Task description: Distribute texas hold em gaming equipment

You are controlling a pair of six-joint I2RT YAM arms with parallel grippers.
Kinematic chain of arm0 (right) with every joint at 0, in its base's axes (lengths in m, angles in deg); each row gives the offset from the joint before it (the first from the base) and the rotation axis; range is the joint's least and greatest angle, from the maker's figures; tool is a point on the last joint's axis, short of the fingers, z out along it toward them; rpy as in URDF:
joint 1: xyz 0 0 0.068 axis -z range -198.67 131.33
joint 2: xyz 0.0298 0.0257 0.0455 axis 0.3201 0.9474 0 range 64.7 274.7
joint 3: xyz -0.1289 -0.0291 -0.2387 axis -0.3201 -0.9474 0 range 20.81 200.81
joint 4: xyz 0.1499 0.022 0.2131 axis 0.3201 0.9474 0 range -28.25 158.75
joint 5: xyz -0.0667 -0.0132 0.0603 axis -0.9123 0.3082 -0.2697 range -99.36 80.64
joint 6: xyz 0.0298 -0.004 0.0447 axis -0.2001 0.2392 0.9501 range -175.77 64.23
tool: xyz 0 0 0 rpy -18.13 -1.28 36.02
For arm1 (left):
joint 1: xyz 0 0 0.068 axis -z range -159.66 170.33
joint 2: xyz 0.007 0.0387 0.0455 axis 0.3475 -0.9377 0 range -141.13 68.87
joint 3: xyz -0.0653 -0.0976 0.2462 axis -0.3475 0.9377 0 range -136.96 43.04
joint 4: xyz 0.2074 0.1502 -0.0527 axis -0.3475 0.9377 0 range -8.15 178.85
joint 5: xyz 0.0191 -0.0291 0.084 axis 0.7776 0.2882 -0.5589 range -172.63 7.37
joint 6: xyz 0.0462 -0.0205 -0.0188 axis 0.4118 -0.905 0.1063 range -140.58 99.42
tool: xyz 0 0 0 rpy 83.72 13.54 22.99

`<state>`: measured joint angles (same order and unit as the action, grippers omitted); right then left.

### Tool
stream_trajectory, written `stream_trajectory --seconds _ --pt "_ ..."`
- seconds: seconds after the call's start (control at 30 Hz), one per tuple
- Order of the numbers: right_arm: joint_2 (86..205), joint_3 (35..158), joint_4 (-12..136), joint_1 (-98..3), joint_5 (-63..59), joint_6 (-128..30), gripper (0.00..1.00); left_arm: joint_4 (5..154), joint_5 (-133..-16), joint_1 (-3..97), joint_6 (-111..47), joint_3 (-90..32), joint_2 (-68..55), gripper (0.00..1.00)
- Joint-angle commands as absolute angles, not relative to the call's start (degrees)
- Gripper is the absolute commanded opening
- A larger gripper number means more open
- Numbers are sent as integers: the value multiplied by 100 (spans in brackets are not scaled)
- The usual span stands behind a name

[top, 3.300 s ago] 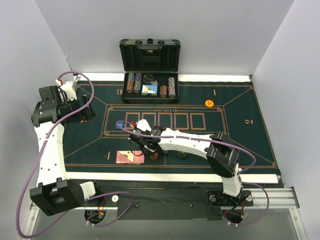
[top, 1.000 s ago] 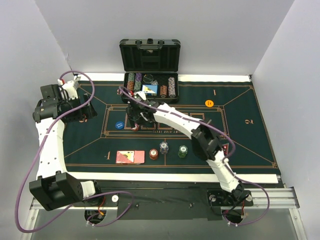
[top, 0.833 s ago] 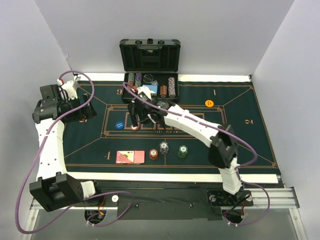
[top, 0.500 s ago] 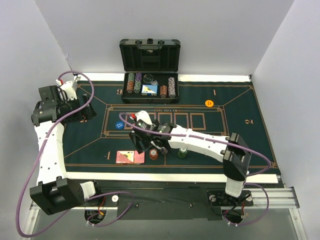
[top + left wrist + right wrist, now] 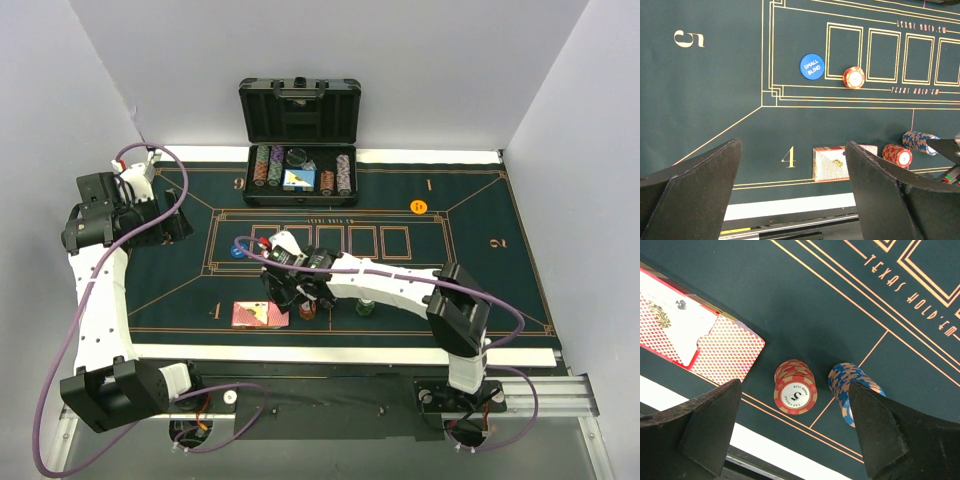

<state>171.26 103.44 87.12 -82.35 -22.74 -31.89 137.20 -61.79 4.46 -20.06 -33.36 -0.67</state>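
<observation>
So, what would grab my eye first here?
Probably the big green poker mat, with an open black case of racked chips at its far edge. Then the right gripper, jaws wide, hanging over a red chip stack and a blue chip stack beside red-backed cards near the front edge.

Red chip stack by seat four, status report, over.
Left hand open, empty. Right hand open above red chip stack. Cards and blue chip stack flank it, apart.

Both arms point(image 5: 98, 300) white-shelled w/ black joint blocks, purple cables point(image 5: 37, 430) looping alongside, matte black wedge fingers point(image 5: 695, 185).
</observation>
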Motion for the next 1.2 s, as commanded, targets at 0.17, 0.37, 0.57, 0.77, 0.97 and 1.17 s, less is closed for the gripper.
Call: stream_trajectory --seconds 0.17,0.37,0.57,0.77,0.97,1.17 --pt "17465 10527 8847 -8186 -1789 -3494 76 13687 -6180 399 -1961 -3527 31 96" --pt "17571 10474 8935 -8169 -1657 -3547 73 13678 -6207 399 -1970 -3501 14 96" --pt "17641 10500 9040 -8063 -1595 -3608 70 13661 -6224 407 -1979 -3492 22 96" --pt "17729 10527 9155 -7923 -1516 -3714 69 13643 -6207 407 -2005 -3466 40 96" --pt "17852 10536 9181 -7913 -1332 -3802 66 13643 -6251 399 -1979 -3483 40 96" --pt "17914 10544 9208 -7922 -1278 -3811 57 13634 -6286 399 -1961 -3475 49 96"
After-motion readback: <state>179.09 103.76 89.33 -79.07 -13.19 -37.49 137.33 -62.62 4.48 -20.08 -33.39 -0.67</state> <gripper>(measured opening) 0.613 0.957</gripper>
